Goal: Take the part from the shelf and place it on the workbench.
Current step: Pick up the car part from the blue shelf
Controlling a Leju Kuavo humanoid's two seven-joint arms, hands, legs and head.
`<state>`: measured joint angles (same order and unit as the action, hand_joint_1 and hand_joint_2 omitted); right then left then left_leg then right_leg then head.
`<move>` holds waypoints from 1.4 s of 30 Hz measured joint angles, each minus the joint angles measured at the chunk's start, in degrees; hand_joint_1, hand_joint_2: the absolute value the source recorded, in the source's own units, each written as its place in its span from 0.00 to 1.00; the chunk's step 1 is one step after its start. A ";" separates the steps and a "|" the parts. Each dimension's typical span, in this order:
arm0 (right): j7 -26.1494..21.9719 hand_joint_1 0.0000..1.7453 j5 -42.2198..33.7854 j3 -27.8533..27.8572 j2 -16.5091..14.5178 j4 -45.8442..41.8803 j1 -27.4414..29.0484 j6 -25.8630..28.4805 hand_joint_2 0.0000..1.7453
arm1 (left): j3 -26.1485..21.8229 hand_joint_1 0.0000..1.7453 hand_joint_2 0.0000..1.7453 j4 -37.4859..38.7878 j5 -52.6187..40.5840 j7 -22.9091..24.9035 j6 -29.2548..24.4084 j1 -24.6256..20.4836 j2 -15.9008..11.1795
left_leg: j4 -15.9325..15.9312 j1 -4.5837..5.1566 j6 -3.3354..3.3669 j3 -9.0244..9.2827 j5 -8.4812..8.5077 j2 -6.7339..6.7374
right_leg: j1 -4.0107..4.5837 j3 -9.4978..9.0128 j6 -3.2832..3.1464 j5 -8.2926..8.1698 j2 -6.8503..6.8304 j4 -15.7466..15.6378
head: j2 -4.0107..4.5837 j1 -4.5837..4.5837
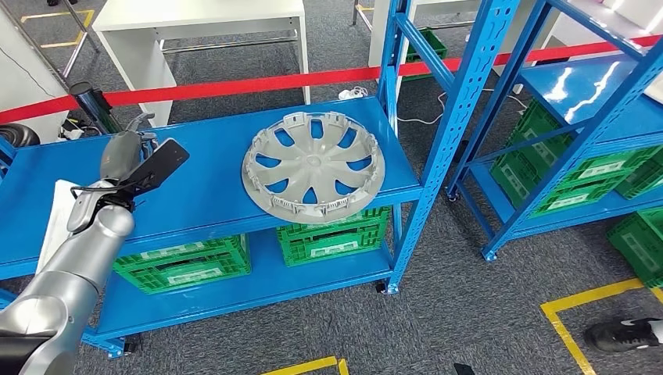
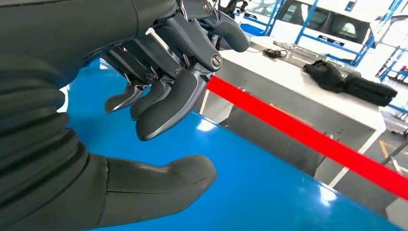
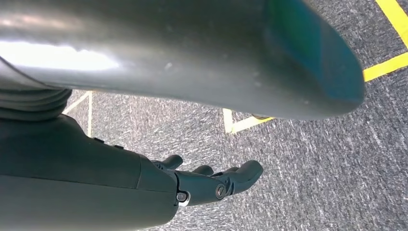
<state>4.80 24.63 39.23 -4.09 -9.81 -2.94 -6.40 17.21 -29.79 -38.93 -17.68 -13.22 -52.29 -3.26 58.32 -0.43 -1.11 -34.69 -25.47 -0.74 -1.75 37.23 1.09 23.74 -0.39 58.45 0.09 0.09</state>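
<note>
Hovering spread and empty, the left hand's [image 1: 129, 156] fingers [image 2: 166, 108] sit over the blue shelf [image 1: 203, 187], well apart from the grey wheel cover [image 1: 313, 165] lying flat toward its right end, while the right hand [image 3: 211, 183] hangs loosely open above grey carpet [image 3: 308, 154].

- Right hand [image 3: 211, 183]: palm hidden behind its own cover, fingers partly seen.
- Shoe [image 1: 625, 334], far right of left hand [image 1: 125, 156]: cut by frame edge.
</note>
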 joint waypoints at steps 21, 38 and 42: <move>0.34 0.00 0.77 0.14 0.00 0.00 0.02 0.00 0.00 | 1.55 1.00 1.00 1.46 1.19 -1.11 -1.15 -0.17 -0.78 | 0.00 0.00 0.00 -0.04 0.00 0.02 | 0.00 0.04 0.00 0.00 0.01 0.00 | 0.00 0.00; -0.03 0.00 1.31 0.20 0.00 0.00 0.02 -0.25 0.00 | 2.67 0.50 1.00 1.42 2.41 -3.60 -1.62 -0.10 -0.81 | 0.00 0.00 0.00 -0.05 0.00 0.02 | 0.00 0.05 0.00 0.00 0.01 0.00 | 0.00 0.00; -0.16 0.00 1.41 0.21 0.00 0.00 0.02 -0.26 0.00 | 2.83 0.00 1.00 1.36 3.14 -4.32 -1.81 -0.04 -0.81 | 0.00 0.00 0.00 -0.05 0.00 0.02 | 0.00 0.05 0.00 0.00 0.01 0.00 | 0.00 0.00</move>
<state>4.64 26.05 39.44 -4.09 -9.81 -2.92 -6.67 20.04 -28.44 -35.79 -22.00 -15.03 -52.34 -4.07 58.32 -0.43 -1.10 -34.74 -25.47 -0.72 -1.75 37.27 1.09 23.74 -0.38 58.45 0.09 0.09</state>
